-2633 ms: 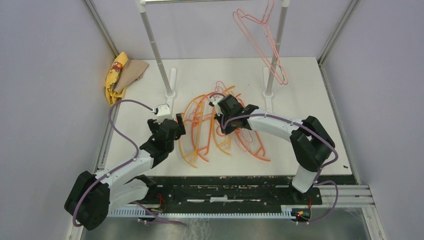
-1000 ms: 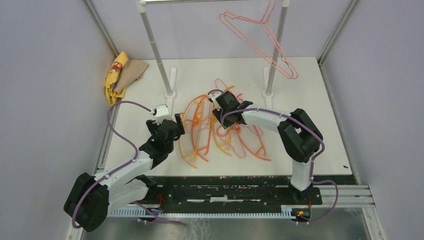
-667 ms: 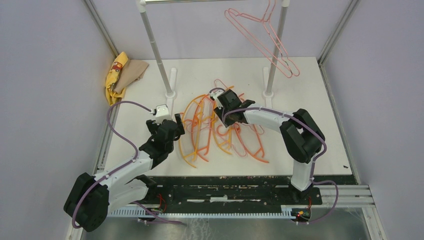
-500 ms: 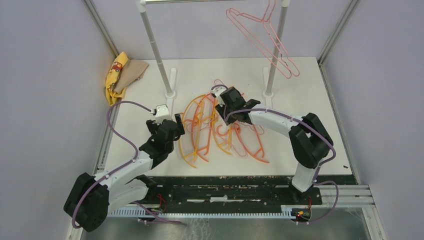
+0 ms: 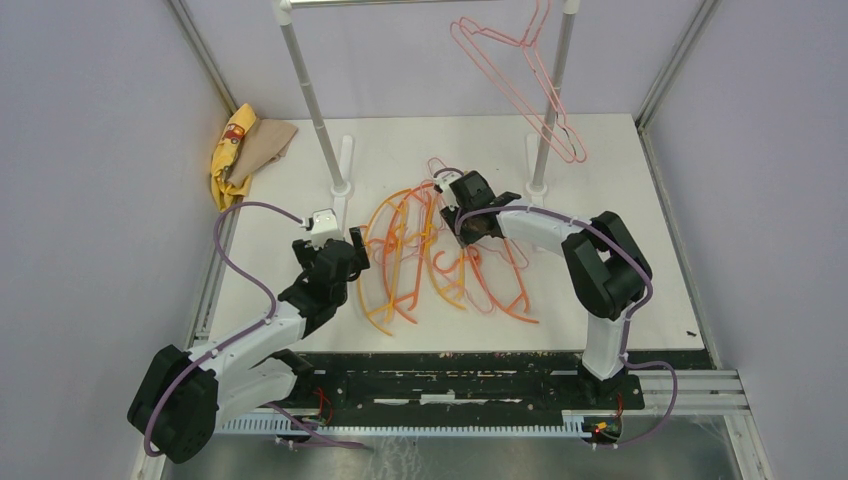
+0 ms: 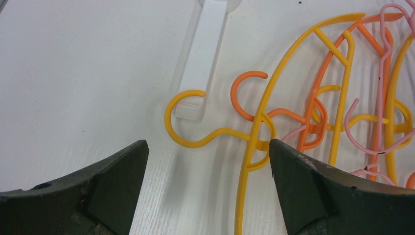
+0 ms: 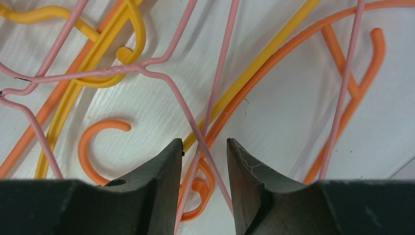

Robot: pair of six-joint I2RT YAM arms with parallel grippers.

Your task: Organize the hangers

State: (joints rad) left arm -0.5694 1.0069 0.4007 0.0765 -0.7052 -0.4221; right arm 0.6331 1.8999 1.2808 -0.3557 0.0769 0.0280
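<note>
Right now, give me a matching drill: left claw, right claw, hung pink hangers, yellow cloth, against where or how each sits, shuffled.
Column one:
1. left claw
2. right claw
3. hung pink hangers
4. yellow cloth

Column two:
A. at the far-left edge of the table
B. narrowly open over crossing pink wires in the pile
C. up in the air by the rack's right pole
D. wide open beside a yellow hook

Pairs: 1-D, 2-B, 3-C, 4-A.
</note>
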